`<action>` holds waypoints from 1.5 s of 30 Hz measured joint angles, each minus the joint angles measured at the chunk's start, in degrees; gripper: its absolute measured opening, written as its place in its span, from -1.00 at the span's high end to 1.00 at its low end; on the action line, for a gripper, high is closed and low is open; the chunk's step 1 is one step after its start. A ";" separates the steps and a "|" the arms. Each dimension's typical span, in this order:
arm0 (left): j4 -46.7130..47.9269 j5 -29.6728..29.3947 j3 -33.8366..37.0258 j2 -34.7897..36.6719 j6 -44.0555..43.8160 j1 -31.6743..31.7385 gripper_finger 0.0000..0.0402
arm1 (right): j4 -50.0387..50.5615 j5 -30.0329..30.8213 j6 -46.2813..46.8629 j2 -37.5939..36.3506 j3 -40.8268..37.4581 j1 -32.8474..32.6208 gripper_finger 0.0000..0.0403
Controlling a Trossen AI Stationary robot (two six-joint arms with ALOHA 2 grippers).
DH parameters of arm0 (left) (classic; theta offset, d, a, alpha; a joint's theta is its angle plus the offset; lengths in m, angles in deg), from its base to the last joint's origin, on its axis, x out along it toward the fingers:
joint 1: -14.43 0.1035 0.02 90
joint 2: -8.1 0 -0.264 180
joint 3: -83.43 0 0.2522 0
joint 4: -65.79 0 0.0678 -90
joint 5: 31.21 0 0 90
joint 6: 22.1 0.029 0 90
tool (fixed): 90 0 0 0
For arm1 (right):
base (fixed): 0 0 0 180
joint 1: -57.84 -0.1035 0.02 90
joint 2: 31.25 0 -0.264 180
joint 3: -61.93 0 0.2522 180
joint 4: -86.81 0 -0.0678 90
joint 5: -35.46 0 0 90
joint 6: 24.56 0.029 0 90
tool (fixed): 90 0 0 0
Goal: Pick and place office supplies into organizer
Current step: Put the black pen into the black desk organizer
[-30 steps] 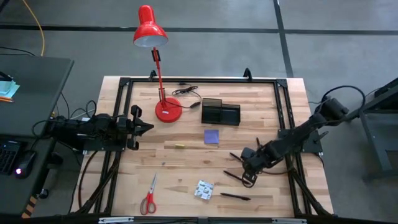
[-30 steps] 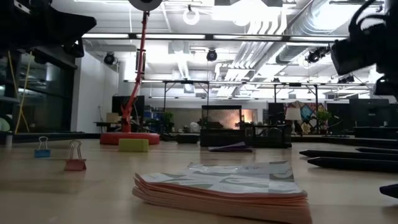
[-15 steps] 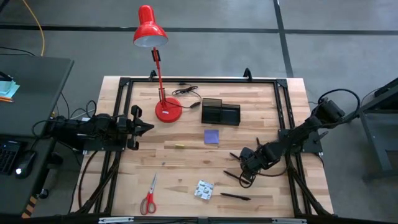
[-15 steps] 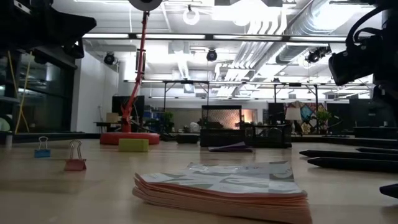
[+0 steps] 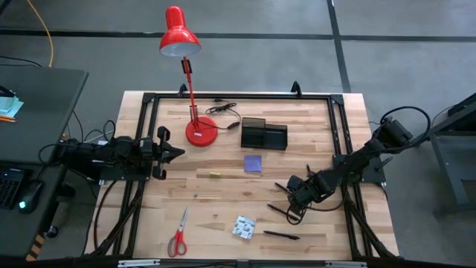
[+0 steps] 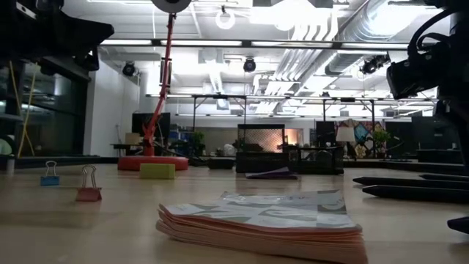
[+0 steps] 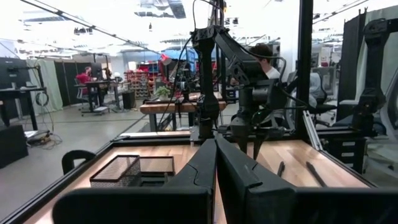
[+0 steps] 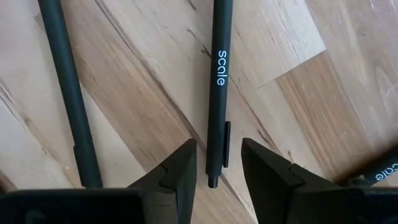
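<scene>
My right gripper (image 8: 219, 163) points down at the table's right, open, with one finger on each side of the clip end of a black pen (image 8: 218, 93) that lies flat on the wood. I see a gap on both sides. A second pen (image 8: 67, 93) lies beside it, and another pen (image 5: 281, 235) lies nearer the front edge. The black organizer (image 5: 263, 135) stands at the far middle. The purple notepad (image 5: 253, 163), yellow piece (image 5: 215, 175), patterned packet (image 5: 243, 227) and red scissors (image 5: 178, 234) lie flat. My left gripper (image 7: 216, 155) waits shut at the left edge.
A red desk lamp (image 5: 195, 112) stands with its base left of the organizer, its cord beside it. Black frame rails (image 5: 338, 126) run along the table's sides. Two small binder clips (image 6: 88, 187) stand toward the left in the low view.
My right arm has sunk and tipped a little above the pens, while its gripper stays over the same spot. Nothing on the table has moved.
</scene>
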 joint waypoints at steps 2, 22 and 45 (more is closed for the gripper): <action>-0.02 0.00 0.00 0.00 0.00 -0.02 1.00 | -0.08 0.27 0.01 0.02 0.00 0.00 0.40; -0.04 0.00 0.00 0.00 0.02 -0.02 1.00 | -1.52 -1.67 -2.55 4.81 0.13 0.00 0.40; 0.06 0.00 -0.01 0.00 -0.11 -0.02 1.00 | -2.00 -6.52 -2.45 4.89 -0.02 3.44 0.90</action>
